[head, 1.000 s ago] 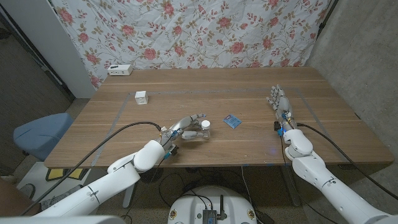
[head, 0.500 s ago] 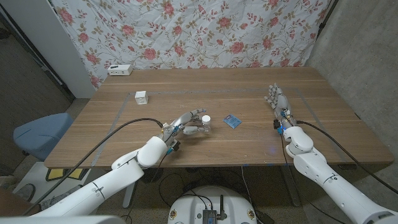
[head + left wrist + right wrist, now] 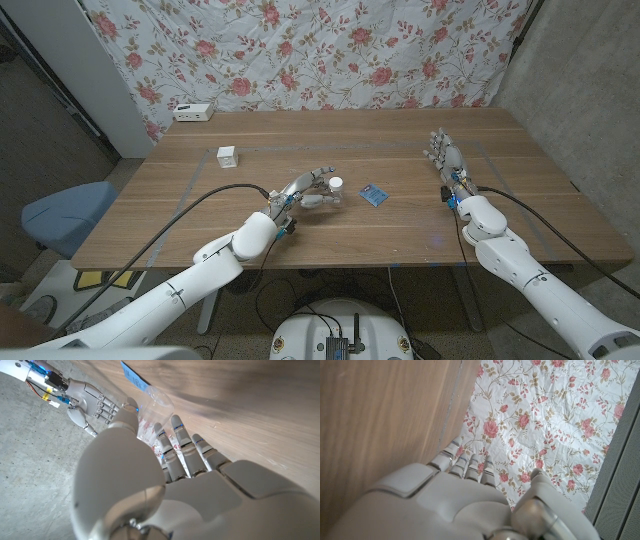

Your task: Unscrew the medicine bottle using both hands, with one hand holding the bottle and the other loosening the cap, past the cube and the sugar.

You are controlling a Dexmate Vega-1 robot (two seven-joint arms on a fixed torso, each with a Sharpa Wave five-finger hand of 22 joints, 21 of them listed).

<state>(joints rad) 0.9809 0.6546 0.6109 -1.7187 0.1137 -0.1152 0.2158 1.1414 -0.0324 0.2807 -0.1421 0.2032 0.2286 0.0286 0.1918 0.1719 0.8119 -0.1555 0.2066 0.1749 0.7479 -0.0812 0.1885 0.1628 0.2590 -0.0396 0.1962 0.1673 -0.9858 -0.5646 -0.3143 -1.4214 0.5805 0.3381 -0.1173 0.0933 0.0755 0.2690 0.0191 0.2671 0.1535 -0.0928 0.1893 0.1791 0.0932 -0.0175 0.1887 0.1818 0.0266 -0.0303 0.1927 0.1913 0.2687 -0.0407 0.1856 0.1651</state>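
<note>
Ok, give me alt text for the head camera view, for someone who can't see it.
The robot's left hand holds a small clear medicine bottle with a white cap near the middle of a wooden table. A blue sugar packet lies just beside it, a white cube farther back, and the right hand waits open.

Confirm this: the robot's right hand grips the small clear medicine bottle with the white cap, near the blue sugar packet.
Wrong hand. The left hand grips the small clear medicine bottle with the white cap, near the blue sugar packet, as the head view shows. The right hand holds nothing.
</note>
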